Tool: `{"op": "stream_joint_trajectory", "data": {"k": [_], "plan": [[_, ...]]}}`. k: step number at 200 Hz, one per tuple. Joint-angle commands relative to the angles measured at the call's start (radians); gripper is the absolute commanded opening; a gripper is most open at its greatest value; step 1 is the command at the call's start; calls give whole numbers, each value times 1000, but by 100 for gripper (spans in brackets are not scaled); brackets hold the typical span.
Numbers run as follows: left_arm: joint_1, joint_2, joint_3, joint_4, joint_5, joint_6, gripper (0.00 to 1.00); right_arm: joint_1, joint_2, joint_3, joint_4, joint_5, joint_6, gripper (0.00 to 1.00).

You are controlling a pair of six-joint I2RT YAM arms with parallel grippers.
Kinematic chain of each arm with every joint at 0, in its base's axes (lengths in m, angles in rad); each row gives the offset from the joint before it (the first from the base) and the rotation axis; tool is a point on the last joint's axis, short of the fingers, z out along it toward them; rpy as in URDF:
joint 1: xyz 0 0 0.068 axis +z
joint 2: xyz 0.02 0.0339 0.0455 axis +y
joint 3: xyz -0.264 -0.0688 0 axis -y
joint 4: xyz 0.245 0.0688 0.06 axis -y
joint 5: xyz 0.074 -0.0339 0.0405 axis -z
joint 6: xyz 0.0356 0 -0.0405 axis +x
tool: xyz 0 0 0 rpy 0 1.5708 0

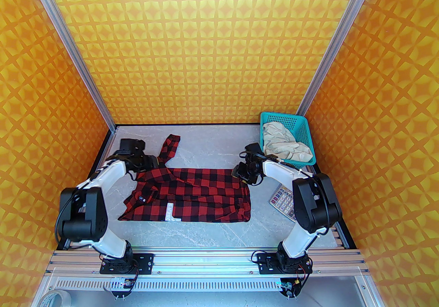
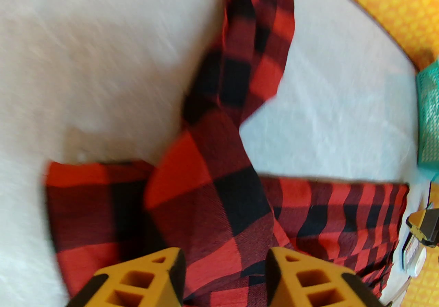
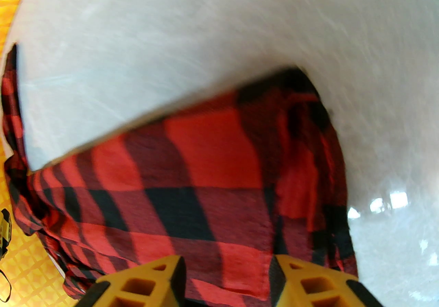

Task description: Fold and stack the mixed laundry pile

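The red-and-black buffalo-check shirt (image 1: 205, 192) lies spread across the middle of the table, white lettering (image 1: 169, 211) near its front edge and one sleeve (image 1: 170, 148) reaching toward the back. My left gripper (image 1: 152, 165) sits low at the shirt's far left edge by the sleeve root. In the left wrist view the left gripper (image 2: 224, 264) is open, with checked cloth (image 2: 212, 168) showing between the fingers. My right gripper (image 1: 237, 172) is at the far right corner, open (image 3: 228, 264) over the cloth (image 3: 205, 175). The cream garment (image 1: 284, 146) lies crumpled in the basket.
A teal perforated basket (image 1: 301, 127) stands at the back right corner and shows at the right edge of the left wrist view (image 2: 428, 117). A grey calculator (image 1: 282, 200) lies right of the shirt, beside the right arm. Bare grey table (image 1: 205, 141) stretches behind the shirt.
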Motion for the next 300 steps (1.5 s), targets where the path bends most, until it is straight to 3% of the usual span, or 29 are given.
{"op": "stream_joint_trajectory", "data": {"k": [1, 47, 96, 160, 229, 300], "plan": [[0, 24, -22, 21, -7, -21, 41, -3, 14, -17, -17, -22, 20, 43], [0, 60, -94, 74, -6, -36, 38, -1, 41, -17, 22, -61, 25, 34], [0, 82, -115, 98, 4, -46, 37, 1, 73, -6, -36, 16, -21, 35], [0, 90, -113, 98, 6, -41, 37, 8, 33, -40, -10, -27, -9, 34], [1, 91, -125, 104, 6, -42, 37, 10, 37, 55, -71, 25, -49, 0], [0, 47, -122, 89, 8, -46, 38, 10, 10, 120, -171, 188, -160, 0]]}}
